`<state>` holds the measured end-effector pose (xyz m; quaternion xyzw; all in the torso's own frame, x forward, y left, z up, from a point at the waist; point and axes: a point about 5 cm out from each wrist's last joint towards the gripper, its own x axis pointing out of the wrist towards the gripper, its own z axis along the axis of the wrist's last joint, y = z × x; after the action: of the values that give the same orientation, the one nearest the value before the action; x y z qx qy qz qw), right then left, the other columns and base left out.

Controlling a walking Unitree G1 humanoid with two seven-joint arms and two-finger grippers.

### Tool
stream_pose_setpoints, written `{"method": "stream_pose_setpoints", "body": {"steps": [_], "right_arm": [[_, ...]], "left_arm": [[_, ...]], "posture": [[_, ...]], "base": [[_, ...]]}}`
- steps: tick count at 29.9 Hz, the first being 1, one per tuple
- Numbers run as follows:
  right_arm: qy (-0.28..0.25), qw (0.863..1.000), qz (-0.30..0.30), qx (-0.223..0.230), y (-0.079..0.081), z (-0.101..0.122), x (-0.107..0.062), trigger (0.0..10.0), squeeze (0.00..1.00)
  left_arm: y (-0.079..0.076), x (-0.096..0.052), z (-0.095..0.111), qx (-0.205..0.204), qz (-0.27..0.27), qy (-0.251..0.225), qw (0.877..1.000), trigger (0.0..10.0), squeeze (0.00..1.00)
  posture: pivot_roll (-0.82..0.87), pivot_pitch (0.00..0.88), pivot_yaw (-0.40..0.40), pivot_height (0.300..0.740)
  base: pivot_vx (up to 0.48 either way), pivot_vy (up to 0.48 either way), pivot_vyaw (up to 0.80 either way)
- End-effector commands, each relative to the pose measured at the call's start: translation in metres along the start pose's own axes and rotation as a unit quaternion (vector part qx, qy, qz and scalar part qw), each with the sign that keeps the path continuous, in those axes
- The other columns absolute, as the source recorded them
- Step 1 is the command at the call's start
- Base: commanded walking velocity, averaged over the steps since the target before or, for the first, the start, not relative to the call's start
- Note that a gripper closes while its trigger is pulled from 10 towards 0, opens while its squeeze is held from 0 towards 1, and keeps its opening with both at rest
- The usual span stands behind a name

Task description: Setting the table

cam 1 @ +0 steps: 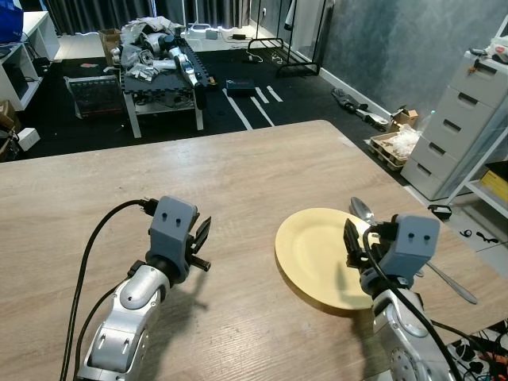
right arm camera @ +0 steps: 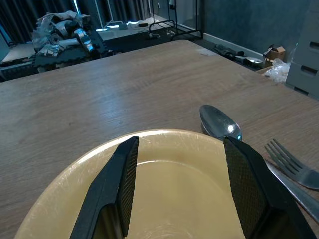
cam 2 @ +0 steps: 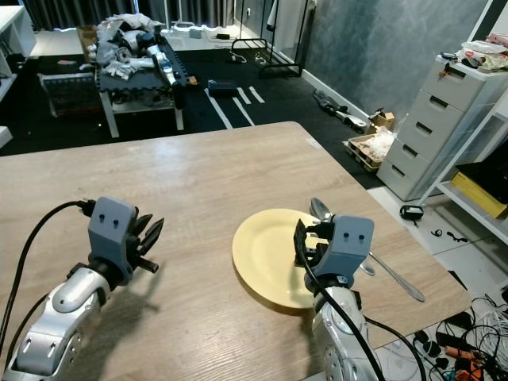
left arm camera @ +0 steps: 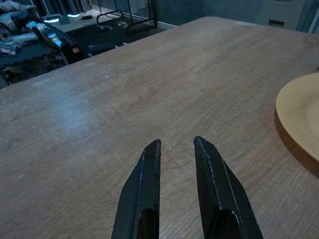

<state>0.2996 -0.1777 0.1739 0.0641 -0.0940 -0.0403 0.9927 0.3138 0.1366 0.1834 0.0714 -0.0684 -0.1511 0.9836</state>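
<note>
A round yellow plate (cam 1: 311,252) lies on the wooden table (cam 1: 238,175) near its right edge. Just right of the plate a metal spoon (right arm camera: 218,123) lies with its bowl toward the far side, and a fork (right arm camera: 291,168) lies beside it. My right gripper (right arm camera: 181,143) hovers low over the plate's near part, open wide with nothing between its fingers. My left gripper (left arm camera: 177,143) hangs over bare wood to the left of the plate, its fingers a little apart and holding nothing.
The table's right edge (cam 1: 444,238) runs close past the cutlery. Beyond it stand white drawers (cam 1: 464,119) and a cardboard box (cam 1: 393,144) on the floor. A cluttered low cart (cam 1: 159,67) stands behind the table. Cables (cam 1: 476,349) lie on the floor at the right.
</note>
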Motion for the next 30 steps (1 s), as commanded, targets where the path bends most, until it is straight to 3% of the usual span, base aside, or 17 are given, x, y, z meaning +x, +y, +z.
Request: {"method": "stream_pose_setpoints", "body": {"steps": [1,5,16,18,26,30], "right_arm": [[0.003,1.000,-0.005,-0.002,-0.002,-0.004,0.000,10.0,0.00],[0.006,1.000,-0.006,-0.004,-0.004,-0.005,0.001,10.0,0.00],[0.010,1.000,-0.018,0.003,-0.008,-0.007,0.001,10.0,0.00],[0.010,1.000,-0.024,0.001,-0.011,-0.007,0.001,10.0,0.00],[0.009,0.999,-0.034,-0.004,-0.017,-0.007,0.001,10.0,0.00],[0.010,0.999,-0.035,-0.004,-0.016,-0.008,0.001,10.0,0.00]], "left_arm": [[0.000,-0.001,-0.007,-0.002,0.004,0.014,1.000,10.0,0.00],[-0.001,-0.001,-0.007,-0.005,0.005,0.013,1.000,10.0,0.00],[0.000,0.000,-0.007,0.014,-0.001,0.019,1.000,10.0,0.00],[0.002,0.000,-0.008,0.048,-0.006,0.031,0.998,10.0,0.00],[0.015,0.000,-0.002,0.090,0.006,0.052,0.995,10.0,0.00],[0.013,-0.005,-0.001,0.153,-0.041,0.061,0.986,10.0,0.00]], "posture": [[0.09,0.091,0.064,0.740],[0.09,0.088,0.061,0.740],[0.08,0.088,0.063,0.740],[0.08,0.091,0.065,0.740],[0.09,0.097,0.069,0.740],[0.09,0.099,0.072,0.740]], "base": [[0.000,0.000,0.00],[0.000,0.000,0.00],[0.000,0.000,-0.80],[0.000,0.000,-0.80],[0.000,0.000,-0.80],[0.000,0.000,-0.80]]}}
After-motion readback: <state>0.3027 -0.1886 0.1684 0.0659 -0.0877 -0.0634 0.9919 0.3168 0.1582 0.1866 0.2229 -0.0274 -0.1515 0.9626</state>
